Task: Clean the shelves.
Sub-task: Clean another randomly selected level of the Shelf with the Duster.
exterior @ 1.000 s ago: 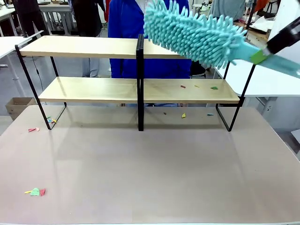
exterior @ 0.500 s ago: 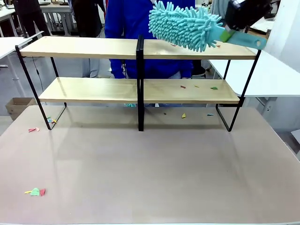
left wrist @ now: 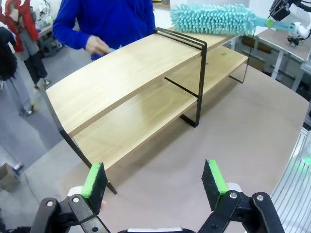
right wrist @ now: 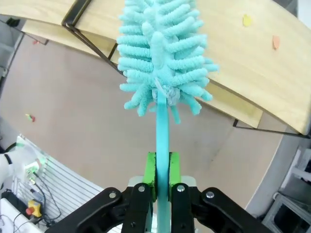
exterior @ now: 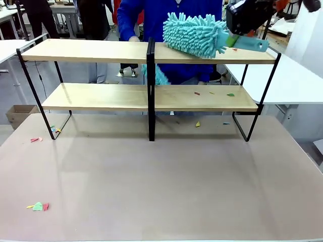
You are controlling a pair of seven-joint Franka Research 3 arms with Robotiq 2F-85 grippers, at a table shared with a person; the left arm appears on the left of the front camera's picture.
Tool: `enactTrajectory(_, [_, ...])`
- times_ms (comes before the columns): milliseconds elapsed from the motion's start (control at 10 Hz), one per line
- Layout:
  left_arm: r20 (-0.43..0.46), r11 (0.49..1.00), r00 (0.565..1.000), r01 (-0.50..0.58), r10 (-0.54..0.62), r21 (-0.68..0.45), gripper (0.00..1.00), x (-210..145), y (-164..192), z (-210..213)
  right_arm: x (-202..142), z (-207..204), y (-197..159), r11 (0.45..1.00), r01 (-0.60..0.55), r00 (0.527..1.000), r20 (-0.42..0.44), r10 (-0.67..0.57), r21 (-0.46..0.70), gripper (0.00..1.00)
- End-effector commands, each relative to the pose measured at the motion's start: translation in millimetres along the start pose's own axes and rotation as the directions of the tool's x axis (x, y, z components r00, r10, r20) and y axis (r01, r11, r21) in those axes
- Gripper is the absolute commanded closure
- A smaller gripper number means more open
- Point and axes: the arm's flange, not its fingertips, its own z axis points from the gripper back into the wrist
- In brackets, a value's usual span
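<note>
The shelves [exterior: 101, 51] stand across the far half of the table, two light-wood boards in a black frame with a centre post [exterior: 150, 91]. A fluffy teal duster [exterior: 194, 34] lies on the right half of the top board. My right gripper [exterior: 233, 40] is shut on its teal handle [right wrist: 162, 141], and the duster head [right wrist: 163, 53] rests on the top board [right wrist: 248, 68]. Coloured paper scraps [exterior: 230, 94] lie on the lower board's right end, and two more scraps [right wrist: 247, 20] on the top board. My left gripper [left wrist: 154, 179] hangs open above the table, short of the shelves [left wrist: 126, 77].
A person in blue stands behind the shelves, a hand [exterior: 133, 39] at the top board and a second teal duster [exterior: 160, 75] behind the centre post. Paper scraps [exterior: 38, 206] lie on the table at front left, by the left leg [exterior: 35, 139] and under the right half [exterior: 197, 124].
My right gripper carried the duster to the left onto the top board's right half. The person's hand and second duster came into view.
</note>
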Motion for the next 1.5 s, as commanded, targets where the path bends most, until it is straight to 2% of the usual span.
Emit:
enactTrajectory(0, [0.001, 1.0, 1.0, -0.003, 0.003, -0.002, 0.0, -1, 1, -1, -1, 9, -2, 0.994, 0.082, 0.994, -0.068, -0.087, -0.071, 0.88])
enactTrajectory(200, [0.001, 1.0, 1.0, -0.003, 0.003, -0.002, 0.0, -1, 1, -1, -12, 16, -12, 0.968, 0.192, 0.977, -0.066, -0.205, -0.162, 0.88])
enactTrajectory(400, [0.001, 1.0, 1.0, -0.003, 0.003, -0.002, 0.0, -1, 1, -1, -23, 26, -27, 0.915, 0.329, 0.941, 0.001, -0.338, -0.236, 0.88])
enactTrajectory(700, [0.001, 1.0, 1.0, -0.003, 0.003, -0.002, 0.0, -1, 1, -1, -37, 28, -62, 0.817, 0.477, 0.851, -0.06, -0.521, -0.325, 0.88])
enactTrajectory(800, [0.001, 1.0, 1.0, -0.003, 0.003, -0.002, 0.0, -1, 1, -1, -43, 32, -75, 0.789, 0.513, 0.827, -0.051, -0.56, -0.337, 0.88])
enactTrajectory(900, [0.001, 1.0, 1.0, -0.003, 0.003, -0.002, 0.0, -1, 1, -1, -49, 39, -84, 0.751, 0.546, 0.805, -0.013, -0.593, -0.371, 0.88])
enactTrajectory(1000, [0.001, 1.0, 1.0, -0.003, 0.003, -0.002, 0.0, -1, 1, -1, -54, 51, -87, 0.67, 0.547, 0.819, 0.157, -0.552, -0.503, 0.88])
enactTrajectory(1100, [0.001, 1.0, 1.0, -0.003, 0.003, -0.002, 0.0, -1, 1, -1, -56, 53, -84, 0.718, 0.519, 0.852, 0.207, -0.482, -0.464, 0.88])
enactTrajectory(1200, [0.001, 1.0, 1.0, -0.003, 0.003, -0.002, 0.0, -1, 1, -1, -58, 54, -82, 0.751, 0.503, 0.864, 0.239, -0.442, -0.428, 0.88])
enactTrajectory(1400, [0.001, 1.0, 1.0, -0.003, 0.003, -0.002, 0.0, -1, 1, -1, -58, 51, -85, 0.789, 0.493, 0.87, 0.208, -0.447, -0.366, 0.88])
